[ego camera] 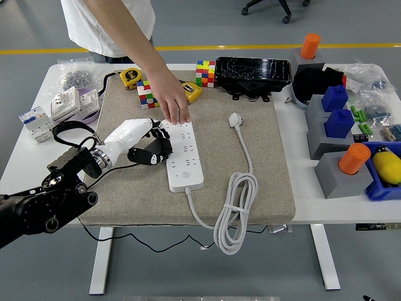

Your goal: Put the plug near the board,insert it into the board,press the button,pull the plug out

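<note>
A big tan mat (263, 182) lies on the white table (326, 213), and on it the long white board (185, 153) runs from near to far, with a person's hand (172, 100) pressing down on its far end. The robot's left hand (141, 144) sits just beside the board's left edge, fingers curled and holding nothing. The small white plug (235, 119) lies to the right of the board, so the hand would have to reach across the board to get it.
</note>
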`<state>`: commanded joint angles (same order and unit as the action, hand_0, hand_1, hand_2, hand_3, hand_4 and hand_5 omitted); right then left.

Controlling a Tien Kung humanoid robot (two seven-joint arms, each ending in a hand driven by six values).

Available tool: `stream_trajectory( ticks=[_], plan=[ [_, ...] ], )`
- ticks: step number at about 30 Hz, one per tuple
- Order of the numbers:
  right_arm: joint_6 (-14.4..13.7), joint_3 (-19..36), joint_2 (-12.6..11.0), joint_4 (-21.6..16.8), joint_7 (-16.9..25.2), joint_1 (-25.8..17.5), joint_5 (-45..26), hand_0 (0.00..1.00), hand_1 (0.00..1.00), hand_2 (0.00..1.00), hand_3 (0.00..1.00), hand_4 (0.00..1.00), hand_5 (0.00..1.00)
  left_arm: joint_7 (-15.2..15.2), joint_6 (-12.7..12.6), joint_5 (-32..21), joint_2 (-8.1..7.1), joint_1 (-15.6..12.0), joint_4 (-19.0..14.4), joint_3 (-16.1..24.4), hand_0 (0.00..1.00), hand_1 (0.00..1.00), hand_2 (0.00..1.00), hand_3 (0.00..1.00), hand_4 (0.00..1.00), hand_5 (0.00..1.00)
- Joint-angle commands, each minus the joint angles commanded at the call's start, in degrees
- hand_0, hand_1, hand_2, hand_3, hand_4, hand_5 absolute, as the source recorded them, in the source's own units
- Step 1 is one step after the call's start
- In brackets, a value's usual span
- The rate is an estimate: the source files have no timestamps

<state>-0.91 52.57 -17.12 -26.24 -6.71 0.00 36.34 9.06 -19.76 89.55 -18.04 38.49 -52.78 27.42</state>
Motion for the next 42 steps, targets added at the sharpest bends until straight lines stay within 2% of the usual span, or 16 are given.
stream_trajectory(
  ticks=[2,3,12,14,15,20,21,26,27,30,32,33,36,42],
  plan=[
    [0.0,0.0,0.0,0.0,0.0,0.0,0.0,0.679,0.687,0.696,0.596,0.933,0.528,0.1,0.0,-0.3,-0.02,0.0,0.0,0.0,0.574,0.717,0.752,0.791,0.998,0.14],
    [0.0,0.0,0.0,0.0,0.0,0.0,0.0,0.679,0.687,0.696,0.596,0.933,0.528,0.1,0.1,-0.5,-0.03,0.0,-0.1,0.1,0.574,0.722,0.769,0.803,0.998,0.204],
    [0.0,0.1,0.0,-0.2,0.0,0.0,0.1,0.679,0.687,0.696,0.596,0.933,0.529,-0.5,0.8,-1.1,-0.14,-0.9,-1.4,1.5,0.544,0.713,0.762,0.799,0.998,0.229],
    [0.0,0.1,-0.1,-0.2,0.0,0.0,0.2,0.679,0.687,0.696,0.596,0.933,0.529,-0.3,0.0,-1.9,-0.34,-2.0,-3.1,3.1,0.544,0.713,0.762,0.799,0.998,0.229],
    [0.0,0.1,-0.1,-0.2,0.0,-0.1,0.2,0.679,0.687,0.696,0.596,0.933,0.528,-0.1,-0.4,-2.4,-0.4,-2.3,-3.7,3.6,0.534,0.691,0.723,0.778,0.978,0.316],
    [0.0,0.0,-0.1,-0.1,0.0,-0.1,0.2,0.679,0.687,0.696,0.596,0.933,0.528,0.2,-3.2,-5.3,-0.95,-5.8,-8.8,8.4,0.534,0.691,0.723,0.778,0.978,0.316],
    [0.0,0.0,-0.1,-0.1,0.0,-0.1,0.2,0.679,0.687,0.696,0.596,0.933,0.528,-0.5,-3.3,-5.4,-1.09,-6.7,-10.0,9.5,0.543,0.692,0.723,0.765,0.928,0.414],
    [0.0,-0.1,-0.1,-0.2,0.0,0.2,0.3,0.679,0.687,0.696,0.596,0.933,0.528,-5.1,-3.5,-3.3,-2.26,-10.8,-15.5,12.6,0.543,0.692,0.723,0.765,0.928,0.414],
    [0.0,-0.1,-0.1,-0.2,0.0,0.2,0.3,0.678,0.687,0.696,0.596,0.933,0.528,-6.2,-3.4,-2.8,-2.52,-11.6,-16.6,13.0,0.601,0.705,0.732,0.745,0.913,0.463],
    [0.0,-0.1,-0.2,-0.2,0.0,0.3,0.3,0.678,0.687,0.696,0.596,0.933,0.528,-9.4,-2.6,-0.7,-3.49,-14.9,-20.1,14.5,0.601,0.705,0.732,0.745,0.913,0.463],
    [0.0,-0.2,-0.3,-0.2,0.0,0.3,0.3,0.678,0.687,0.696,0.596,0.933,0.528,-10.2,-2.4,0.6,-3.89,-16.5,-21.3,15.4,0.601,0.705,0.732,0.745,0.913,0.463],
    [0.0,-0.2,-0.3,-0.2,0.0,0.2,0.3,0.68,0.687,0.696,0.596,0.933,0.528,-10.7,-2.3,1.6,-4.12,-17.4,-21.9,15.9,0.664,0.709,0.725,0.719,0.898,0.483],
    [0.0,-0.3,-0.2,-0.1,0.0,0.2,0.3,0.68,0.687,0.696,0.596,0.933,0.528,-12.0,-2.0,3.6,-4.65,-19.4,-23.2,17.1,0.664,0.709,0.725,0.719,0.898,0.483],
    [0.0,-0.2,-0.2,-0.3,0.1,0.1,0.5,0.678,0.687,0.696,0.596,0.933,0.528,-13.0,-1.0,5.4,-5.47,-21.2,-24.4,17.5,0.684,0.727,0.74,0.711,0.893,0.49]
  ],
)
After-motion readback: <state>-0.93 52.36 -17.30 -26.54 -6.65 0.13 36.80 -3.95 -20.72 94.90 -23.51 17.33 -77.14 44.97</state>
